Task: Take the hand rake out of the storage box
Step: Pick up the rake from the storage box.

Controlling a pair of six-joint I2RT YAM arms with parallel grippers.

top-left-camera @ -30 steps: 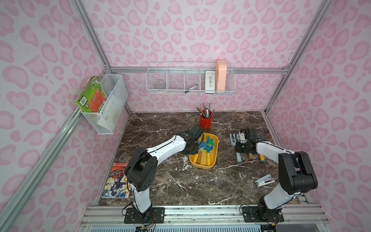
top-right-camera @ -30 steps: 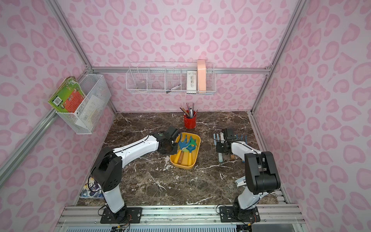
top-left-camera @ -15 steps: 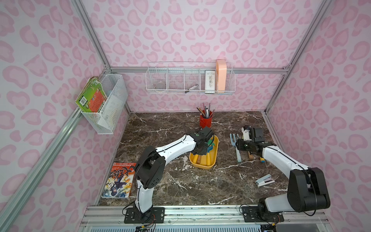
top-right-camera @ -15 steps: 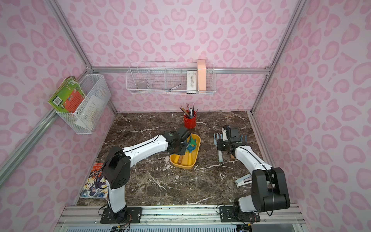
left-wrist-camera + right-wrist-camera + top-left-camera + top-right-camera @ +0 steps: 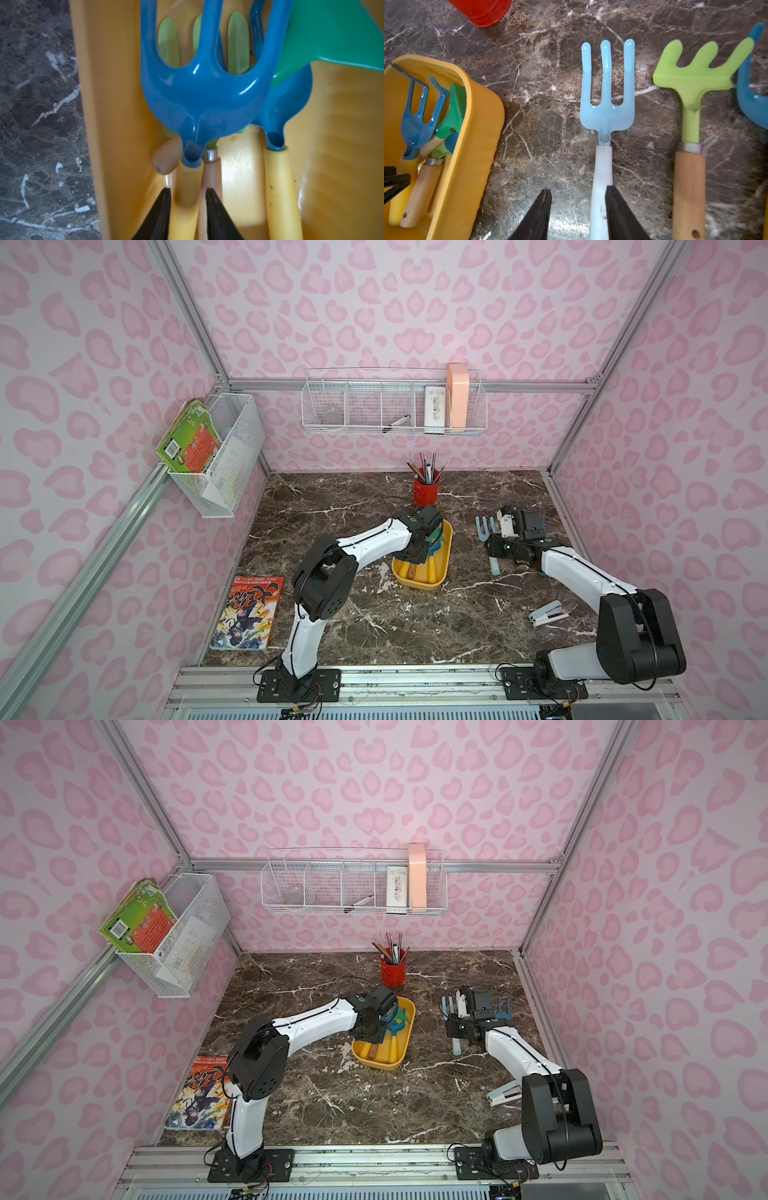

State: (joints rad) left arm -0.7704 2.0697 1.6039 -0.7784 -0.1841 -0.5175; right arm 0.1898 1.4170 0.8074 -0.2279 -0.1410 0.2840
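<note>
A comic book (image 5: 249, 612) lies at the desk's (image 5: 332, 497) left, its cover lettering unreadable. The left gripper (image 5: 188, 190), jaws parted, straddles the blue hand rake's (image 5: 203, 97) yellow handle inside the storage box (image 5: 116, 104). The right gripper (image 5: 577, 193) hangs with jaws spread, one finger above a pale-blue fork (image 5: 607, 112).

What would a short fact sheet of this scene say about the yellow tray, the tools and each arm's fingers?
Box: shallow yellow plastic storage box, on dark marble table
Inside: blue three-pronged hand rake with yellow handle; green-headed tool
Left fingers: apart, straddling the rake's yellow handle
Right fingers: apart, white handle of pale blue fork below them
On table: that fork; lime green rake with wooden handle
Status: hand rake not yet out
</note>
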